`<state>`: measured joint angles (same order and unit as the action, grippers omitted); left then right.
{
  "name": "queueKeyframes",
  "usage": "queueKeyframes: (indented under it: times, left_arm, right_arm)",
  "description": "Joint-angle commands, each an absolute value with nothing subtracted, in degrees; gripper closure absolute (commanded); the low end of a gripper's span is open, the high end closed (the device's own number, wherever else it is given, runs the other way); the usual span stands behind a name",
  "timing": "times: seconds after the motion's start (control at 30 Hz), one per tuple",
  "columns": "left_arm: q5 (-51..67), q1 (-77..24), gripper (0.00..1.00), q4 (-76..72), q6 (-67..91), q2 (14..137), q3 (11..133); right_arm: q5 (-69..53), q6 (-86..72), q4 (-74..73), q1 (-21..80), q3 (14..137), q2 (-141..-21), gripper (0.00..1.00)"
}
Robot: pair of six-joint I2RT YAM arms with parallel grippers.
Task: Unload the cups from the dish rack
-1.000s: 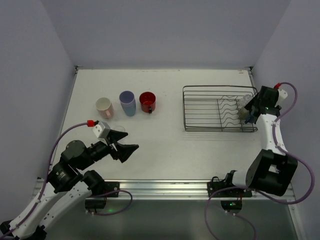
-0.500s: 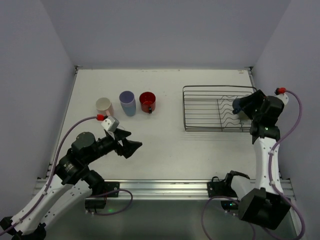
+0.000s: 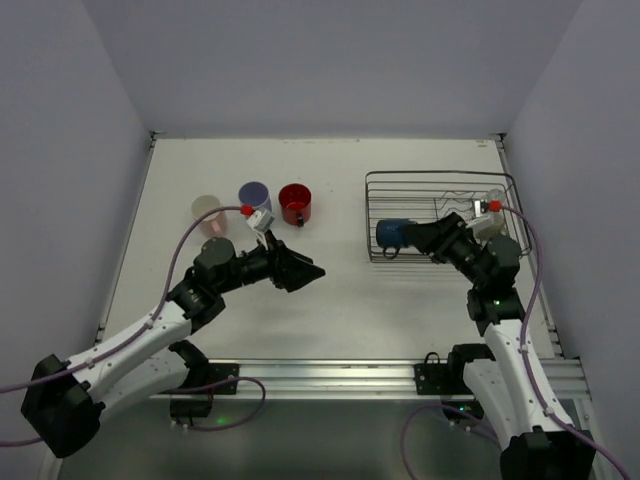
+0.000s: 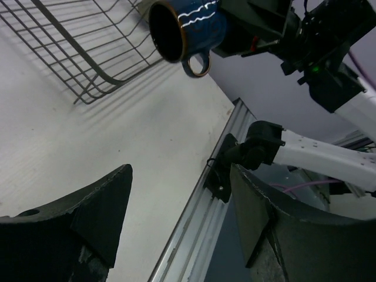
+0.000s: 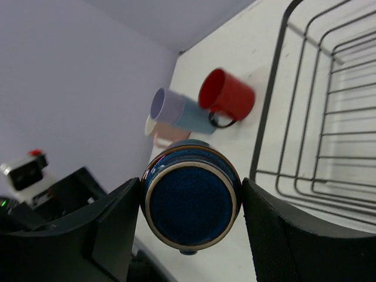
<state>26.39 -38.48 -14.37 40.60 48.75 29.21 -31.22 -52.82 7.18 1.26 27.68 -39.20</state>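
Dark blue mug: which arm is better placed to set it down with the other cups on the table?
Left. The right gripper is shut on the dark blue mug, held over the left end of the dish rack. The left gripper is open, empty, and short of the mug.

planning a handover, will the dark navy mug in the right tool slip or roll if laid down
The dark navy glazed mug looks glossy, so probably slippery to grip. Its round body would likely roll if laid sideways, until the loop handle catches. It seems ceramic, so likely chips if dropped.
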Motion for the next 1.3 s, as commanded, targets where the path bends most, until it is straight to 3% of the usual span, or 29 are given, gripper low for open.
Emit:
queueKeyframes:
  times: [0.0,0.3,0.73,0.83,0.87,0.9,0.97,1.0,1.03,1.07,1.2,1.27]
  left_arm:
    - [28.92,-39.72,0.29,-33.55,49.83,55.51,28.83]
    - [27.6,-45.7,0.32,-45.96,55.28,69.07,32.52]
    - [24.78,-49.57,0.43,-51.59,55.11,72.24,33.58]
    - [24.7,-49.75,0.61,-52.82,55.2,72.25,32.96]
    - [24.44,-49.66,0.74,-53.0,54.93,72.07,32.79]
    - [23.65,-49.66,0.81,-52.91,54.76,71.2,32.44]
    - [22.68,-49.66,0.97,-51.69,53.53,70.14,31.91]
    - [21.11,-49.66,1.0,-48.29,52.74,68.57,32.08]
    - [20.14,-49.66,1.0,-46.43,51.78,67.6,31.91]
    - [19.26,-49.66,1.0,-44.58,49.77,66.63,31.82]
    - [10.85,-49.66,1.0,-27.93,43.52,58.48,32.25]
    - [5.91,-49.66,1.0,-19.11,38.51,56.0,34.71]
  right_arm:
    - [-42.44,-61.95,24.4,4.3,23.58,-37.79,0.89]
    - [-45.7,-67.76,38.56,10.37,16.36,-40.34,0.89]
    - [-43.95,-70.58,46.05,17.92,13.01,-44.29,0.88]
    - [-42.72,-70.31,47.1,20.12,13.36,-46.31,0.87]
    - [-42.37,-70.31,47.37,20.65,13.45,-46.93,0.86]
    - [-41.75,-70.31,47.9,21.18,13.36,-47.54,0.85]
    - [-41.75,-70.31,48.6,22.15,13.19,-49.3,0.71]
    - [-41.66,-70.57,49.56,22.15,12.92,-49.65,0.61]
    - [-40.7,-70.66,49.74,22.24,12.75,-49.75,0.49]
    - [-40.26,-70.49,49.66,22.15,12.66,-49.4,0.29]
    - [-37.36,-64.19,38.09,22.15,15.29,-45.98,0.01]
    - [-34.64,-61.45,33.07,22.24,17.13,-42.74,0.01]
